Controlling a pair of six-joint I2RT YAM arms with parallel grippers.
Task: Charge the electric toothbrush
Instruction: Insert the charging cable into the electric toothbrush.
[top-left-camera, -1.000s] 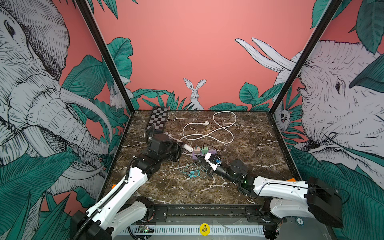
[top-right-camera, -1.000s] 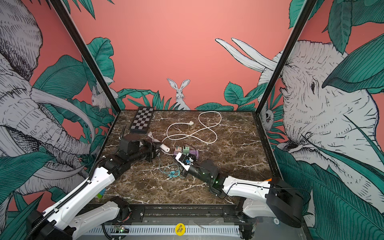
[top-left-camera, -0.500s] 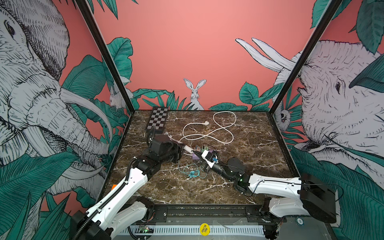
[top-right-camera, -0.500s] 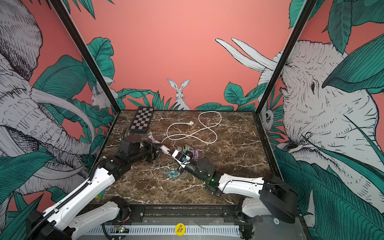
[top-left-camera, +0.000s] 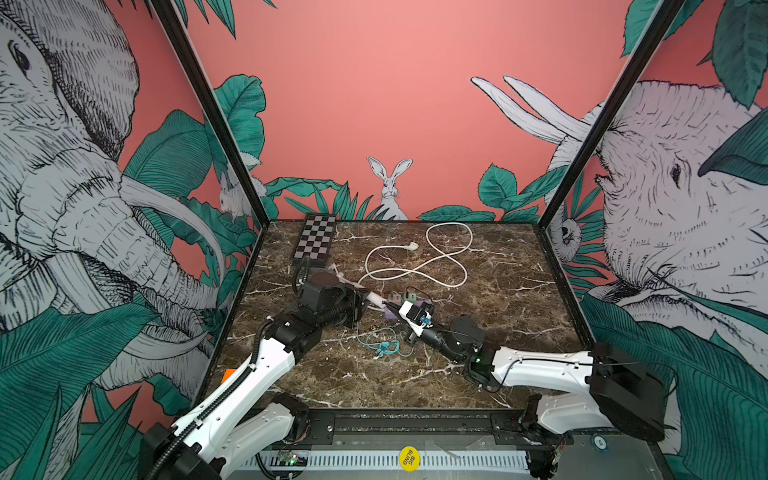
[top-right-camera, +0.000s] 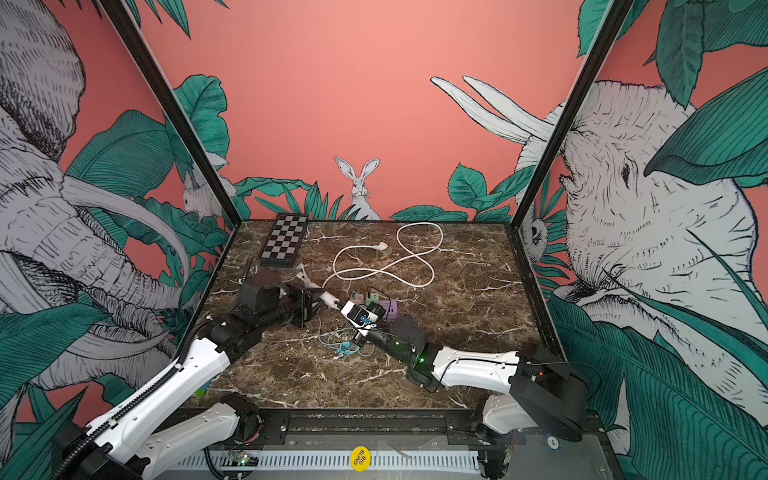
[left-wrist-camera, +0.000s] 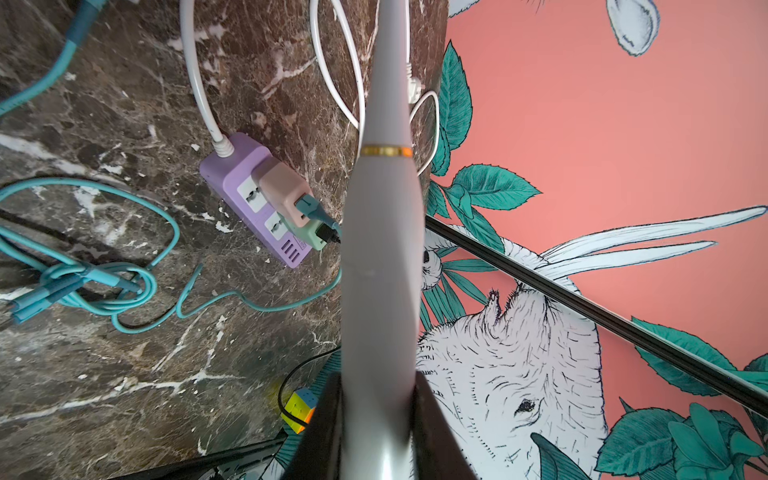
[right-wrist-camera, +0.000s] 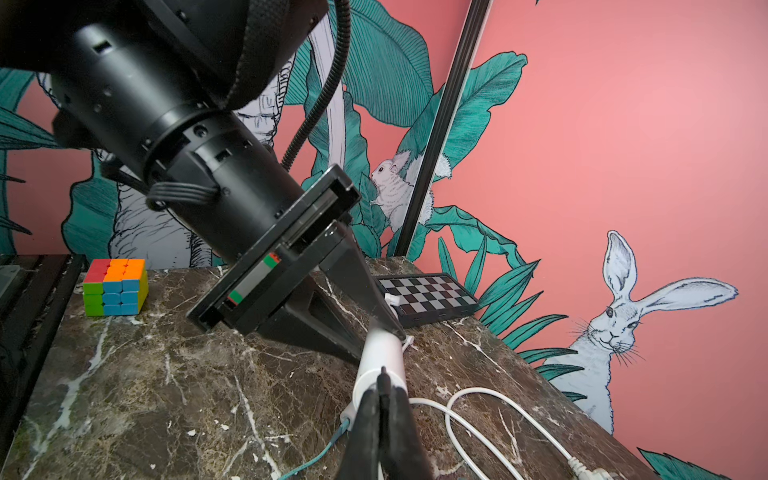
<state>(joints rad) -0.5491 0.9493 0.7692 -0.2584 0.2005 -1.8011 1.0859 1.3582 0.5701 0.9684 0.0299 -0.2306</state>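
Note:
My left gripper (left-wrist-camera: 378, 415) is shut on the white electric toothbrush (left-wrist-camera: 382, 249), which has a gold ring and lies nearly level above the marble. In both top views the brush's flat base (top-left-camera: 375, 297) (top-right-camera: 330, 297) sticks out of the left gripper (top-left-camera: 360, 300) toward the right arm. My right gripper (right-wrist-camera: 384, 399) is shut on a thin black charging plug (right-wrist-camera: 384, 374), whose tip is at the middle of the brush's base (right-wrist-camera: 380, 357). Its black cable (top-left-camera: 419, 291) runs back to the green adapter (left-wrist-camera: 309, 232) on the purple power strip (left-wrist-camera: 249, 195).
A tangled teal cable (top-left-camera: 384, 345) lies in front of the grippers, plugged into a pink adapter (left-wrist-camera: 282, 191). A white cord (top-left-camera: 415, 270) loops behind the strip. A chessboard (top-left-camera: 314, 241) lies at the back left. A Rubik's cube (right-wrist-camera: 115, 286) sits by the left wall.
My right gripper has moved left and away from me with the black plug, up to the toothbrush's base. The left gripper and the brush have stayed about where they were.

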